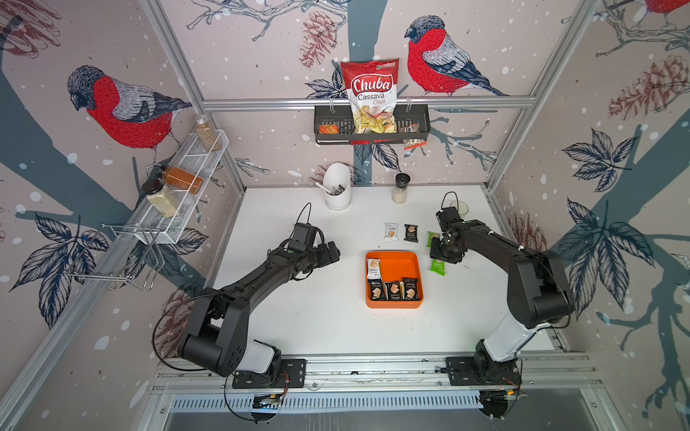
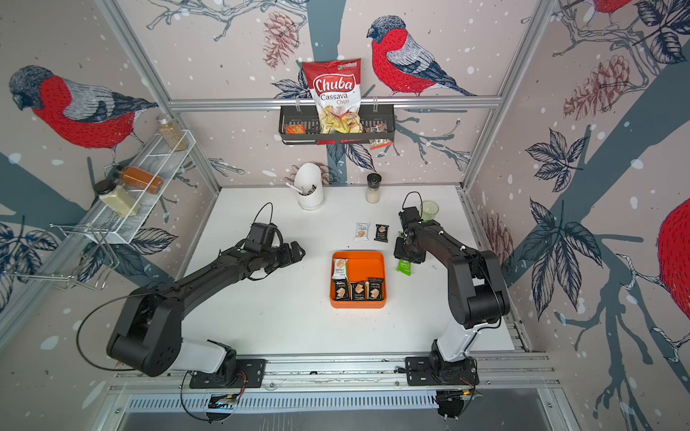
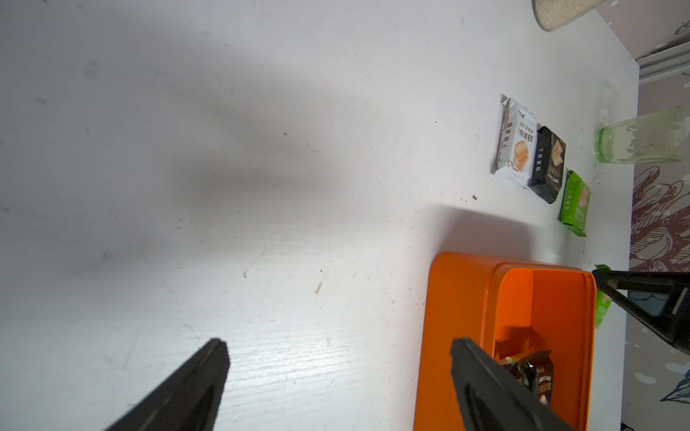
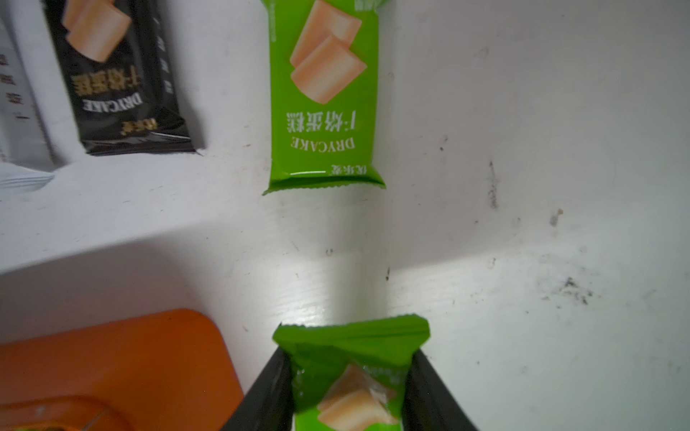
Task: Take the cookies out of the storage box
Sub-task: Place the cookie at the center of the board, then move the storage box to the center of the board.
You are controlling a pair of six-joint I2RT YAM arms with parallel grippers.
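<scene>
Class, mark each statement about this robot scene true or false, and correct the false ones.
1. The right gripper is shut on a green packet. True.
2. The storage box is empty. False: cookie packets, one white and three black, lie in it.
3. The left gripper grips something. False: it is open and holds nothing.
4. A white packet and a black packet lie side by side on the table, outside the box. True.
</scene>
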